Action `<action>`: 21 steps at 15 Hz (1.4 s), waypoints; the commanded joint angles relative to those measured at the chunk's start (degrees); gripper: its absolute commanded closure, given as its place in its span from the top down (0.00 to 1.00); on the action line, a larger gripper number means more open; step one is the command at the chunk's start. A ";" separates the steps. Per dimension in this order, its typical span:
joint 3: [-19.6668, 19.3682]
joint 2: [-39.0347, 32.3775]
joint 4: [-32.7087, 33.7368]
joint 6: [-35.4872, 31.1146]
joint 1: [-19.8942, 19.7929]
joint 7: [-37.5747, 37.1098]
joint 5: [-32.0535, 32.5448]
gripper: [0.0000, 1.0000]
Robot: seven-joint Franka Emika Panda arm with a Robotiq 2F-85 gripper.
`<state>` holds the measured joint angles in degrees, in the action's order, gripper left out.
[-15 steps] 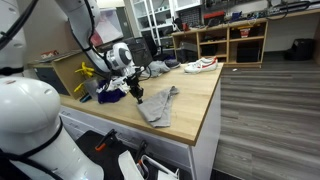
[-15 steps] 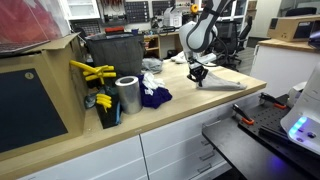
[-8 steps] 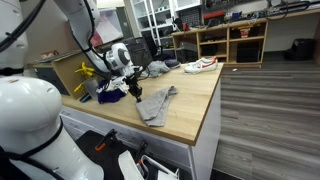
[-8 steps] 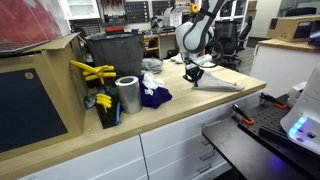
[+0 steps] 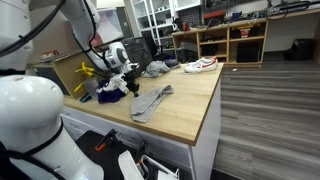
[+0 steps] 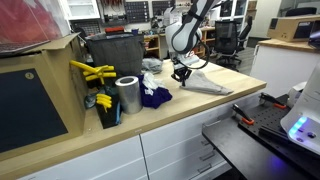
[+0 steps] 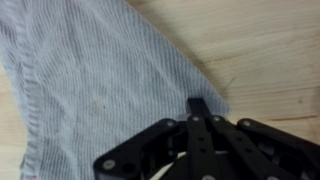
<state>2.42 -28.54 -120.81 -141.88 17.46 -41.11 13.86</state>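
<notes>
The grey cloth (image 5: 150, 102) lies stretched out on the wooden worktop (image 5: 197, 108), one end close to its front edge. The end nearest the clutter sits under the gripper (image 5: 131, 90), whose jaws are shut tight on the fabric's border. It looks like a ribbed, thin weave, so I'd judge it light and limp: nothing to break, but it will sag, fold on itself and drag along the wood rather than lift as one piece. A pinch at a hem or corner seems the sensible hold, where a doubled edge gives the jaws more to bite. A flat middle patch would likely slip out. In the wrist view the dark fingers cover the very spot of the pinch, so I can't say how much cloth is caught between them, and the cloth runs off the frame at the left and the bottom. Whether it's a towel or a garment I can't make out. Close by in an exterior view sit a dark blue cloth (image 6: 153, 97) and a metal can (image 6: 127, 95) — both apart from it.
</notes>
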 commanded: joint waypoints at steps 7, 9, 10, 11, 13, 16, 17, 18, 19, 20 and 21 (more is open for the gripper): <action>-2.85 -7.24 11.39 -0.04 2.54 -0.44 -0.89 0.00; -4.01 -7.74 11.85 -0.11 2.48 -0.62 -0.48 0.00; -4.68 -7.80 11.82 -0.23 2.41 -0.72 -0.28 0.00; -5.35 -7.82 11.68 -0.36 2.28 -0.81 -0.08 0.00; -6.63 -7.78 11.50 -0.44 2.13 -1.07 0.20 0.00; -8.48 -7.79 11.36 -0.35 2.07 -1.57 0.63 0.00; -9.14 -7.82 11.45 -0.25 2.07 -1.73 0.85 0.00; -9.68 -7.89 11.58 -0.19 2.07 -1.86 1.00 0.00; -10.24 -7.98 11.79 -0.09 2.05 -2.00 1.20 0.00; -10.79 -8.12 12.13 0.07 2.02 -2.12 1.41 0.00; -11.25 -8.20 12.37 0.23 2.01 -2.27 1.57 0.00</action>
<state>-7.23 -35.32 -110.05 -141.88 19.21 -41.15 14.24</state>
